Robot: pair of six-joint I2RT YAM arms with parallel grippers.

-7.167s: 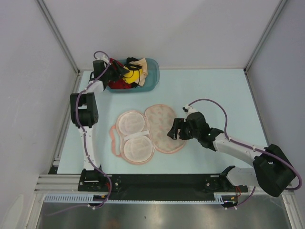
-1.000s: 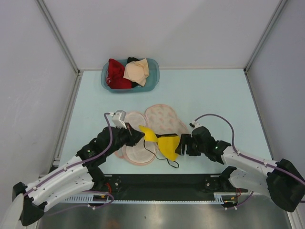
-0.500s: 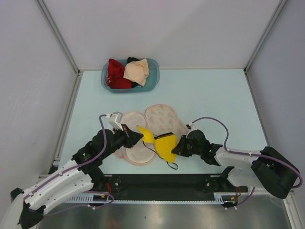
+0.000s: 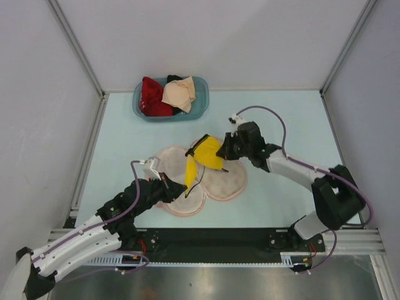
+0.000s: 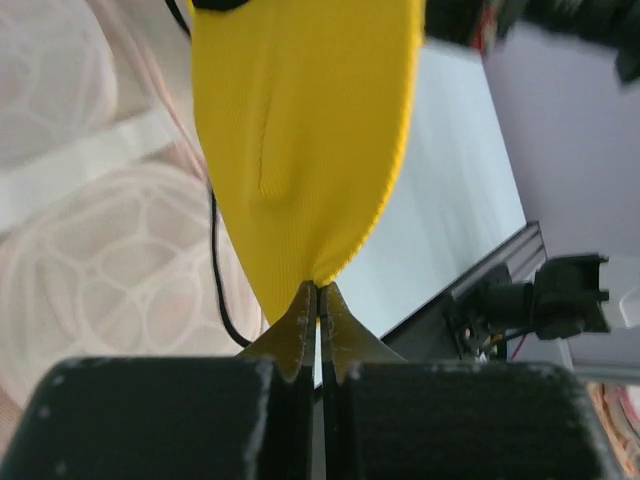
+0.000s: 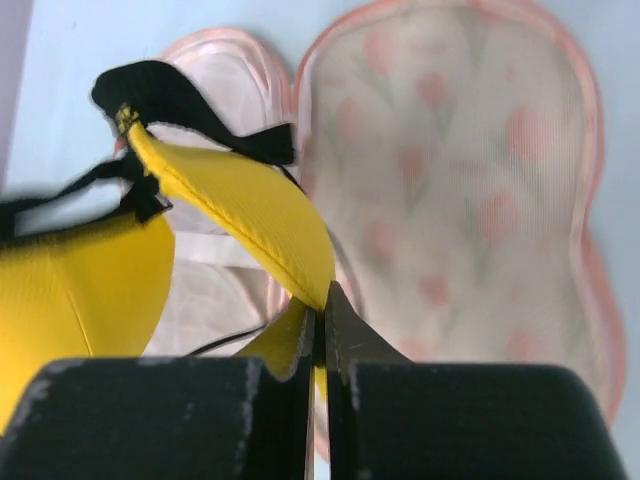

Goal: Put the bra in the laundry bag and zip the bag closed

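Observation:
The yellow bra [image 4: 201, 159] with black straps hangs stretched between both grippers above the open laundry bag [image 4: 220, 182]. My left gripper [image 4: 181, 185] is shut on the lower cup's tip [image 5: 318, 282]. My right gripper [image 4: 226, 152] is shut on the upper cup's edge [image 6: 318, 300]. The pale pink bag [image 6: 470, 180] lies flat and unzipped on the table, with both round halves spread under the bra. A thin black strap [image 5: 215, 270] dangles over the bag's mesh half [image 5: 110, 270].
A blue plastic basket [image 4: 199, 106] at the back holds a red garment [image 4: 152, 100] and a beige garment [image 4: 179, 94]. Grey walls enclose the pale blue table [image 4: 281, 125] on three sides. A black rail [image 4: 212, 237] runs along the near edge.
The right gripper has shut on the bra's cup and lifted it back and up over the bag. The left gripper has taken hold of the bra and moved much nearer.

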